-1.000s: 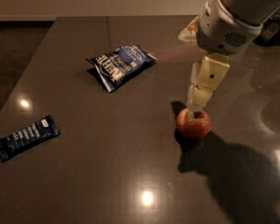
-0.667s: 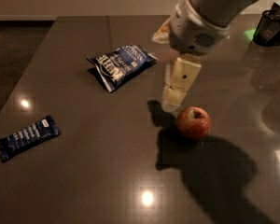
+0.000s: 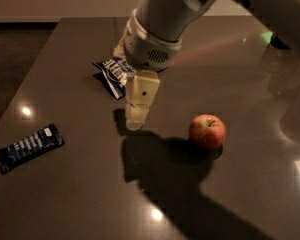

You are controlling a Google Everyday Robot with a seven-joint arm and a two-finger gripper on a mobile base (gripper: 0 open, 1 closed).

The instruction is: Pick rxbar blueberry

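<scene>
While one claw (image 3: 135,121) hangs between them — one rxbar blueberry (image 3: 30,147), one apple (image 3: 207,132)

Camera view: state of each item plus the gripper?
Flat dark navy rxbar blueberry wrapper: lying flat near left edge of table, untouched.
Blue-and-white chip bag: lying flat, partly hidden behind the arm.
Round red apple: upright, stem up, free.
Cream gripper: pointing down, low between bag and apple, away from bar.

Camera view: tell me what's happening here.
A one-armed robot is after the rxbar, which lies flat near the left edge of the table, not yet picked. The gripper hangs low over the table's middle, just this side of the chip bag and left of the apple, well apart from the rxbar.
</scene>
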